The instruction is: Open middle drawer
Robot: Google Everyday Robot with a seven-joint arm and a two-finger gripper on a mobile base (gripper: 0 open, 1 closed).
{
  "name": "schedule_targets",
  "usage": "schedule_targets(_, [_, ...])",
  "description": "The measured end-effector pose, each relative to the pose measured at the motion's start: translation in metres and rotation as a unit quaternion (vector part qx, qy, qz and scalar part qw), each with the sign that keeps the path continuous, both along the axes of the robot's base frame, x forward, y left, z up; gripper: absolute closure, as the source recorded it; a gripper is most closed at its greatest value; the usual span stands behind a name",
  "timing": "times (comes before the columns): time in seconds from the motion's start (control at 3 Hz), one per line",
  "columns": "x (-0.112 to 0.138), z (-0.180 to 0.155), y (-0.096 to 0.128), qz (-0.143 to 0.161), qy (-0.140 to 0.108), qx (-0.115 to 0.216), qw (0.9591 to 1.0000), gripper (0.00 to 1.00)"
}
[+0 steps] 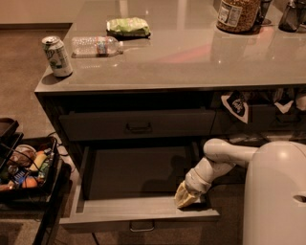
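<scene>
The middle drawer (pixel 138 210) is the wide dark grey drawer under the counter. It stands pulled far out, showing a plain grey inside, with a small loop handle (pixel 142 226) at the centre of its front. My gripper (pixel 186 198) is at the end of the white arm (pixel 220 158). It hangs just inside the drawer's front right corner, at the top edge of the front panel. The slimmer grey drawer (pixel 138 125) above it is shut.
On the counter (pixel 191 62) are a soda can (pixel 57 56), a lying water bottle (pixel 95 46), a green bag (pixel 128 26) and a jar (pixel 236 14). A black basket of items (pixel 24 167) stands at left, close to the open drawer. My white body (pixel 275 191) fills the lower right.
</scene>
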State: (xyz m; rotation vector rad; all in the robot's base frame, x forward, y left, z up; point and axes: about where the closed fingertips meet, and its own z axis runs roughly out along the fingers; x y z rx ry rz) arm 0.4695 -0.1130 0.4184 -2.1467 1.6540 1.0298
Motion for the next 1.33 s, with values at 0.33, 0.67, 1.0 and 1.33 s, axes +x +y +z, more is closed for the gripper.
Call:
schedule_targets(0.33, [-0.002, 0.0, 0.004, 0.013, -0.006, -0.024, 0.9996, 1.0])
schedule_targets(0.67, [-0.004, 0.0, 0.008, 0.024, -0.009, -0.039, 0.9989, 1.0])
schedule_targets(1.0, [-0.002, -0.004, 0.018, 0.015, -0.048, -0.015, 0.9986, 1.0])
schedule_targets(1.33, [0.016, -0.019, 0.032, -0.031, -0.126, 0.031, 0.991, 1.0])
